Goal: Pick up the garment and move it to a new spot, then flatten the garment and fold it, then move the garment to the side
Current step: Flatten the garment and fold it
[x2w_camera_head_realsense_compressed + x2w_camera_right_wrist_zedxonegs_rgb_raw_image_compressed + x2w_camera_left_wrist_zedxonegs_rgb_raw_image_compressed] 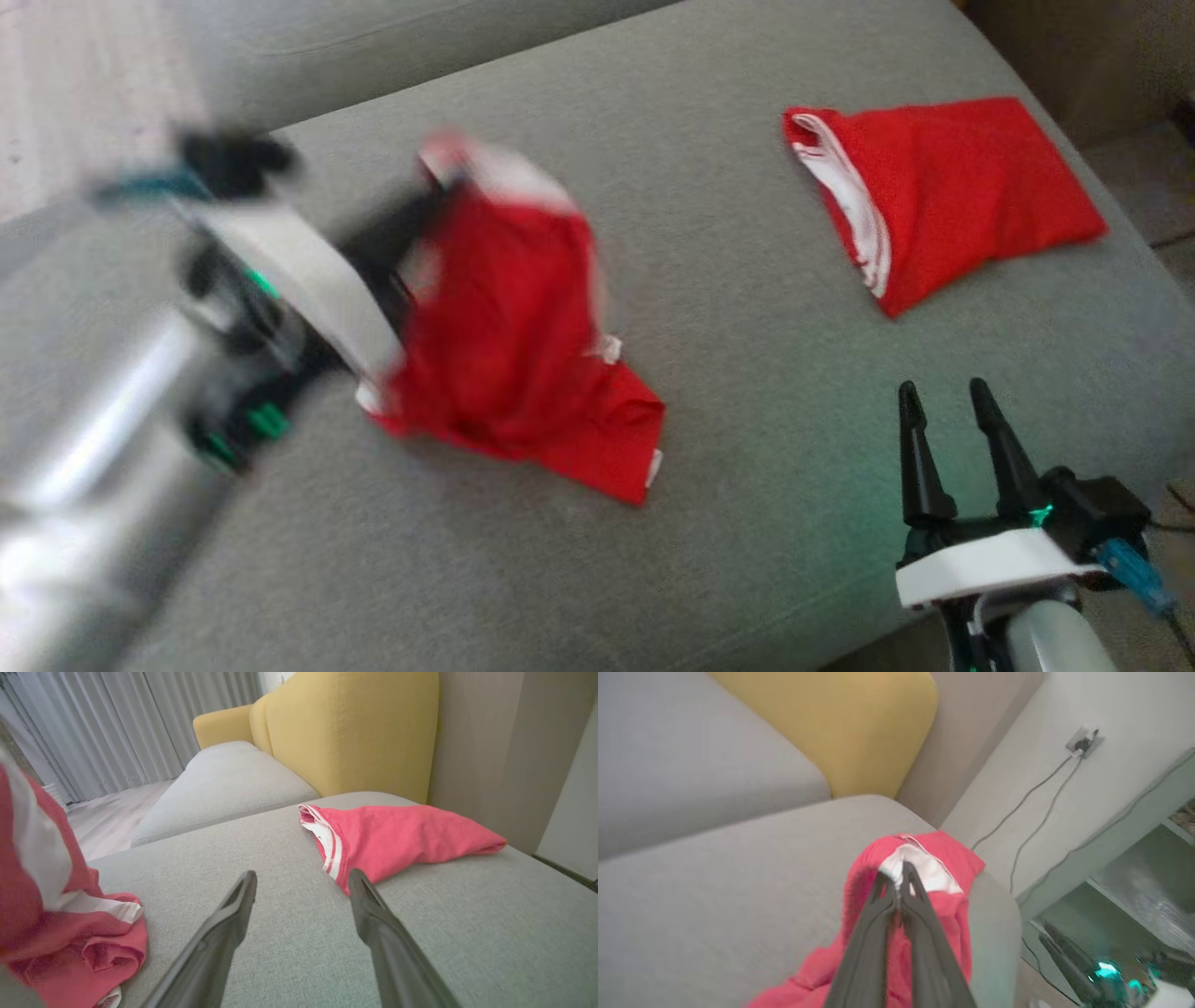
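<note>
**Item: red garment, pinched by the left arm on a grey sofa seat**

Jaws. The left gripper (899, 873) is fully closed, its two dark fingertips pinching a white-lined edge at the top of the garment (509, 327). The right gripper (943, 388) stands wide open with nothing between its fingers. It is low over the near right of the seat cushion (738, 392) and well apart from both pieces of cloth.

Hard to make out. In the head view the left arm and the cloth's upper part are smeared by motion blur, so the grip point reads clearly from the left wrist view alone. In the right wrist view the garment is cut off at the left edge.

Condition. The garment is on the left half of the seat. It is red with white trim, bunched and creased. Its top is drawn up at the fingertips and its lower folds lie on the cushion.

Also present. A folded garment (948, 201), red with white stripes at its left edge, lies flat at the far right. A yellow backrest (345, 732) stands behind the seat.
</note>
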